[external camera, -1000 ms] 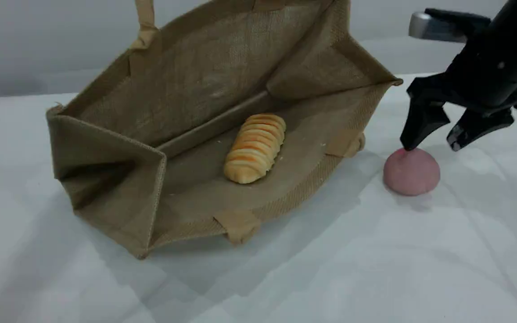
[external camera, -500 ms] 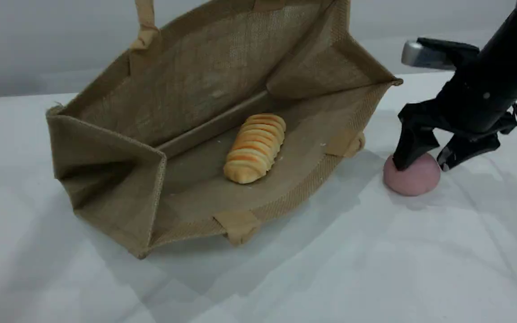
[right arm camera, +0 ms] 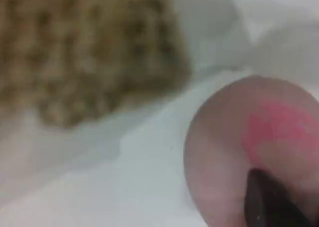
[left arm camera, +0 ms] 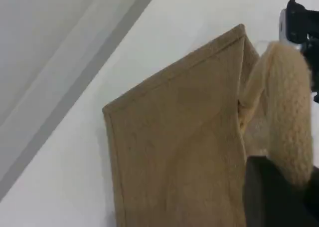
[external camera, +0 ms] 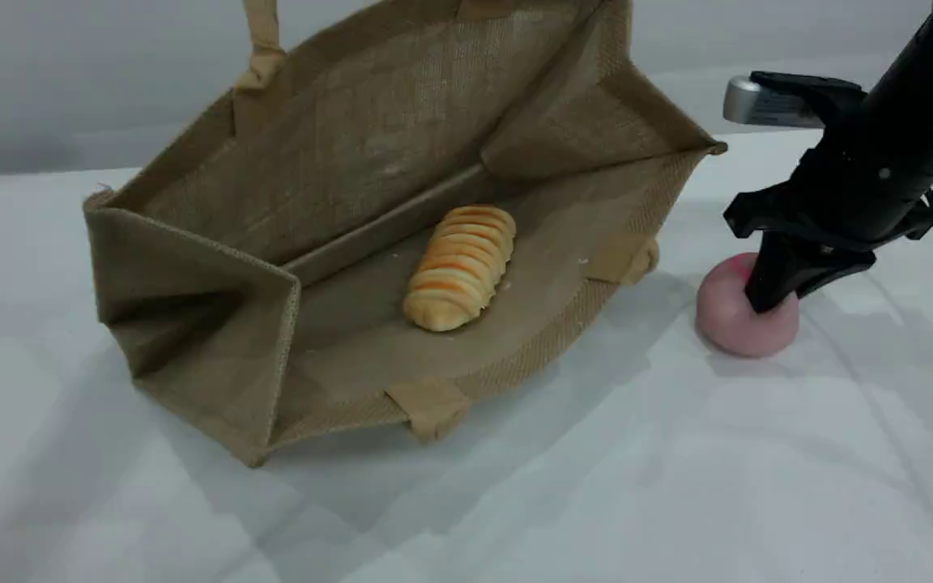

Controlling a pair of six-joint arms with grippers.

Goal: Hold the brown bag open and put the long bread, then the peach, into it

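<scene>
The brown bag [external camera: 369,154] lies on its side with its mouth held wide toward the camera. The long bread [external camera: 460,267] rests inside on the lower wall. One beige handle [external camera: 262,40] runs up out of the scene view. In the left wrist view that thick handle [left arm camera: 286,112] ends at my left gripper [left arm camera: 284,189], which is shut on it. The pink peach [external camera: 730,312] sits on the table right of the bag. My right gripper [external camera: 766,298] is shut on its top, the fingers pressed into it. The right wrist view shows the peach [right arm camera: 239,147] against a dark fingertip [right arm camera: 269,202].
A white cloth [external camera: 596,486] covers the table, with open room in front and to the right of the bag. The bag's lower rim and its other handle [external camera: 636,261] lie just left of the peach. A grey wall stands behind.
My right gripper came down over the peach with its jaws wide, then closed on the fruit's top. The bag, bread and left hold stay as they were.
</scene>
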